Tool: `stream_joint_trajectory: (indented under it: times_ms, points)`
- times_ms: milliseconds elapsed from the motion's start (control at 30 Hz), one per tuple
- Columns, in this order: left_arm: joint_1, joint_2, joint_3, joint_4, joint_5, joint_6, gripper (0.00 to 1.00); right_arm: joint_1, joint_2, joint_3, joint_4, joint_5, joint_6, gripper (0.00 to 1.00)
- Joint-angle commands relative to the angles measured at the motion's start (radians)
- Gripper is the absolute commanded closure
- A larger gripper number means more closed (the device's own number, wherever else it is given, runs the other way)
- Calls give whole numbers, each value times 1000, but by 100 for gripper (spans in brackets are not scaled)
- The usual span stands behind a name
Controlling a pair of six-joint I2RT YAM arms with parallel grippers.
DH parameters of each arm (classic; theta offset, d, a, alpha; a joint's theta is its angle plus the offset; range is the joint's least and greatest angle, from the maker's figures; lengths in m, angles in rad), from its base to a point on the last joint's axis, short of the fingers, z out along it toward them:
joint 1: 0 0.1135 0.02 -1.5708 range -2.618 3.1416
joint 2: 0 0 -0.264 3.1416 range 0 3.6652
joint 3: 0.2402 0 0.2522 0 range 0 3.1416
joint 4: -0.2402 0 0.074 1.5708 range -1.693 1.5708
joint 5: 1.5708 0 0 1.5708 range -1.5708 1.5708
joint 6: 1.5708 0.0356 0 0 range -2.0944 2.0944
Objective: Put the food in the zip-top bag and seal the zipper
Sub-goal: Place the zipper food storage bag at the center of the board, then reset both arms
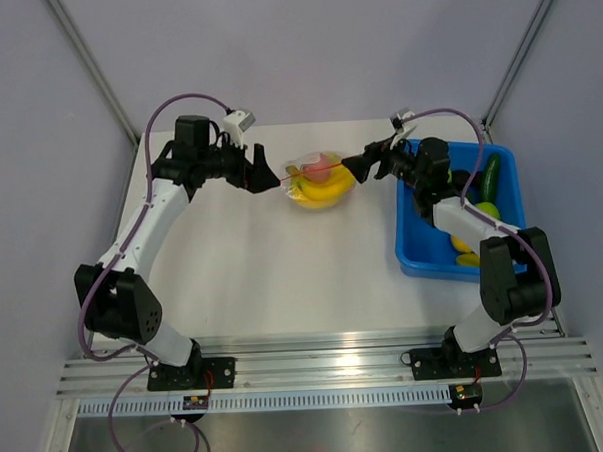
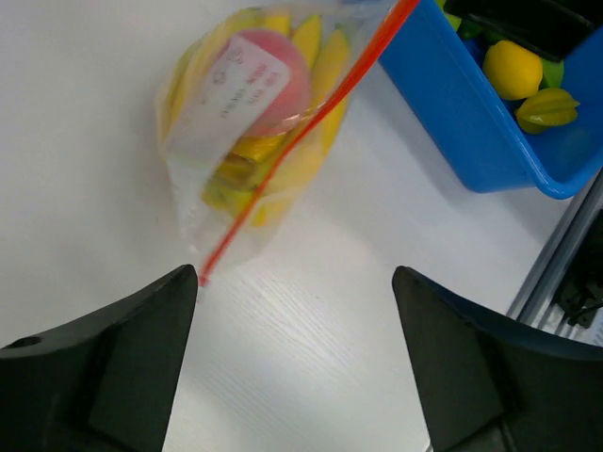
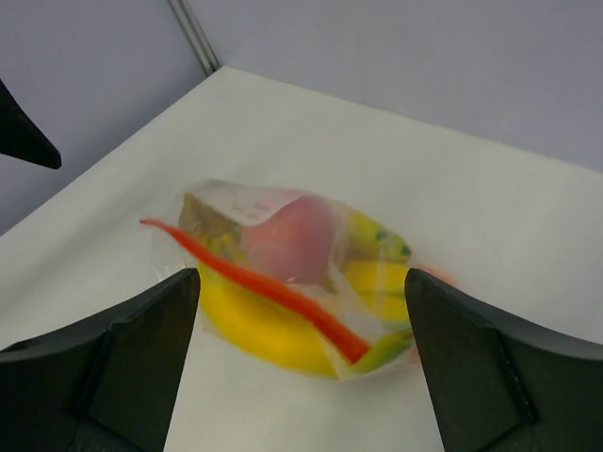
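Note:
The clear zip-top bag (image 1: 319, 178) lies on the white table at the back middle. It holds yellow bananas (image 1: 323, 192) and a pink-red peach (image 1: 319, 168). Its orange-red zipper (image 1: 314, 175) runs across the top. My left gripper (image 1: 263, 172) is open just left of the bag, holding nothing. My right gripper (image 1: 364, 161) is open just right of it, holding nothing. In the left wrist view the bag (image 2: 259, 122) and zipper (image 2: 301, 141) lie ahead of the open gripper (image 2: 297, 282). In the right wrist view the bag (image 3: 301, 273) and zipper (image 3: 264, 287) lie between the open fingers (image 3: 141, 348).
A blue bin (image 1: 413, 251) stands at the right with a green cucumber (image 1: 491, 178), a green apple (image 1: 488, 211) and yellow fruit (image 1: 465, 249). It shows in the left wrist view (image 2: 471, 132) too. The right forearm hangs over the bin.

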Motion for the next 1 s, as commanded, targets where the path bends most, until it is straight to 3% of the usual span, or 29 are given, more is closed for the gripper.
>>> stream_joint_trajectory:
  times_ms: [0, 67, 233, 367, 533, 667, 800, 967]
  points:
    - [3, -132, -96, 48, -32, -82, 6, 7, -133, -85, -79, -15, -40, 0]
    - [6, -167, -119, 43, -53, -124, 1, 12, -190, -77, -259, 38, -92, 0]
    - [4, -283, -138, -9, -135, -250, 1, 17, -327, 163, -817, 389, -43, 1]
    - [3, -380, -208, -33, -194, -307, 1, 17, -410, 263, -1031, 684, 2, 1]
    - [1, -555, -331, -76, -350, -358, 1, 17, -455, 351, -1360, 938, 90, 0]
    - [1, -690, -475, -82, -483, -362, 1, 15, -453, 335, -1545, 1159, 317, 1]
    - [1, -813, -587, -92, -603, -361, 1, 15, -451, 254, -1618, 1147, 374, 1]
    - [1, -932, -670, -56, -622, -373, 1, 15, -458, 171, -1625, 1130, 414, 1]
